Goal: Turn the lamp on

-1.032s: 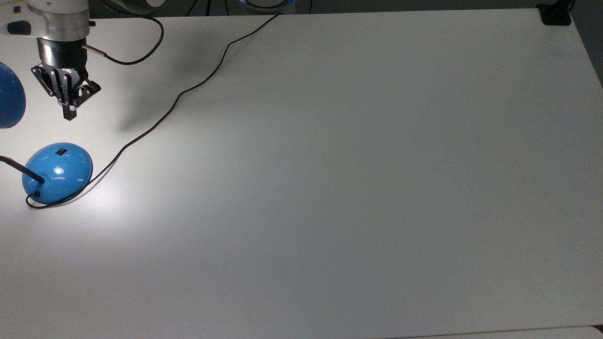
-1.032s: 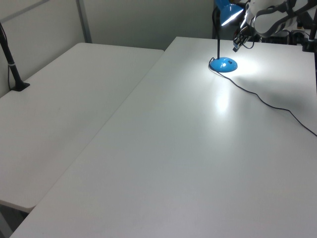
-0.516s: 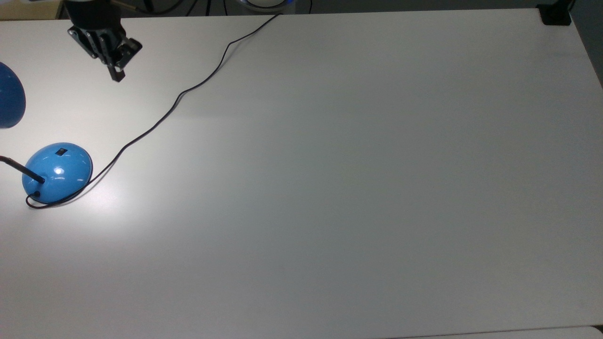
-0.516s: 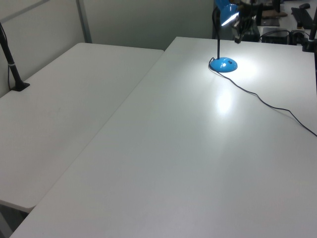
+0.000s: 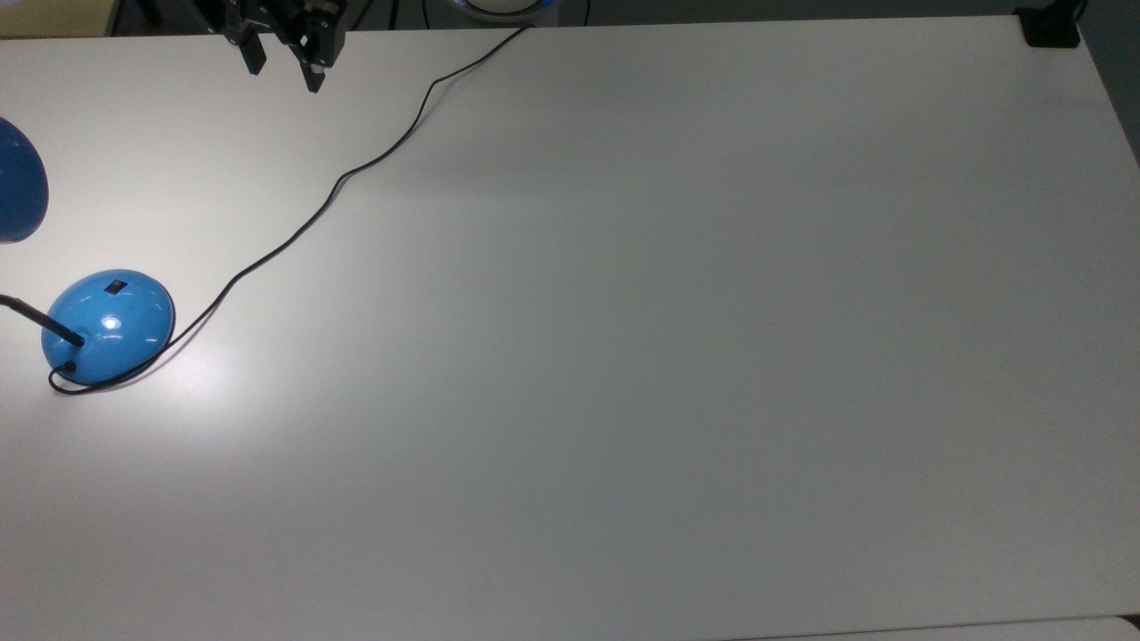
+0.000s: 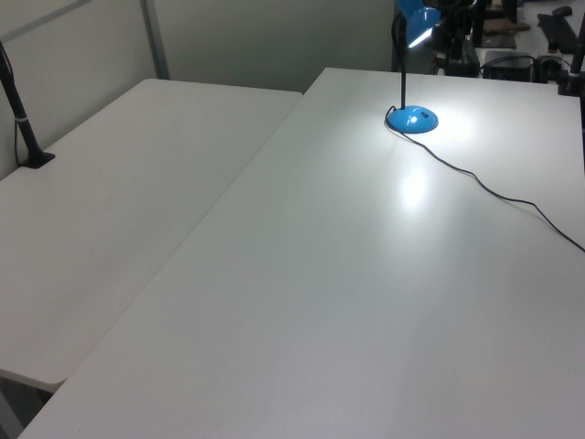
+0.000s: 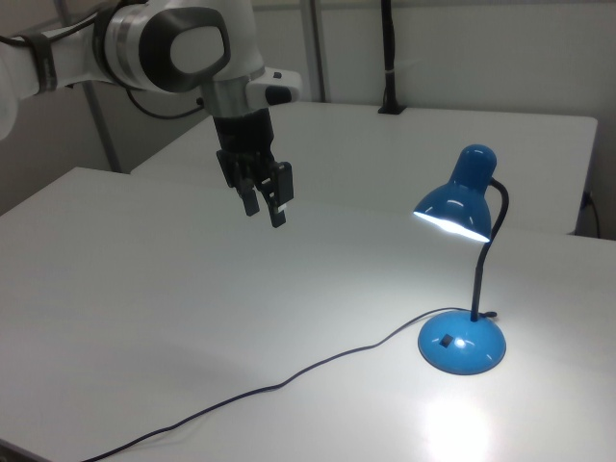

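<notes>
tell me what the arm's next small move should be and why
Probably none toward the lamp: its shade glows and throws a bright patch on the table, so it looks switched on. The gripper hangs open, apart from the base; a small rise away seems right.

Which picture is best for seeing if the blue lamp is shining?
The right view is best. It shows the whole lamp, with its shade glowing underneath and a bright patch on the table. The top view catches the base and a piece of the shade. The left view shows the lamp far off, lit.
</notes>
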Controlling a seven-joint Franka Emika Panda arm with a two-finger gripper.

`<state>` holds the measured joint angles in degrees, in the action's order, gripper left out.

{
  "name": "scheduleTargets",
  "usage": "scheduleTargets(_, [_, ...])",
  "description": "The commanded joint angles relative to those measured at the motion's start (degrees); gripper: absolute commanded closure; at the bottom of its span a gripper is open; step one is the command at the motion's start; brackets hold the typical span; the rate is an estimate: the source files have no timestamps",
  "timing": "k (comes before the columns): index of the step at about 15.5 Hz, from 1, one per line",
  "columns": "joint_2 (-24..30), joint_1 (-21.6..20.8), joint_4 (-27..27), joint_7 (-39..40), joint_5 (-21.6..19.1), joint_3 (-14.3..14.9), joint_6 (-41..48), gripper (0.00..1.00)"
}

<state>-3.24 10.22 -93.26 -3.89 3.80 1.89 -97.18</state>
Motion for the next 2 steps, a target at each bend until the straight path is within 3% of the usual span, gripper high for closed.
scheduleTargets(1, [-0.8, -2.05, 1.85, -1.2, 0.42, 1.89, 1.29, 0.0])
scheduleTargets(2, [-0.72, -1.88, 1.94, -1.2, 0.34, 1.98, 1.37, 0.0])
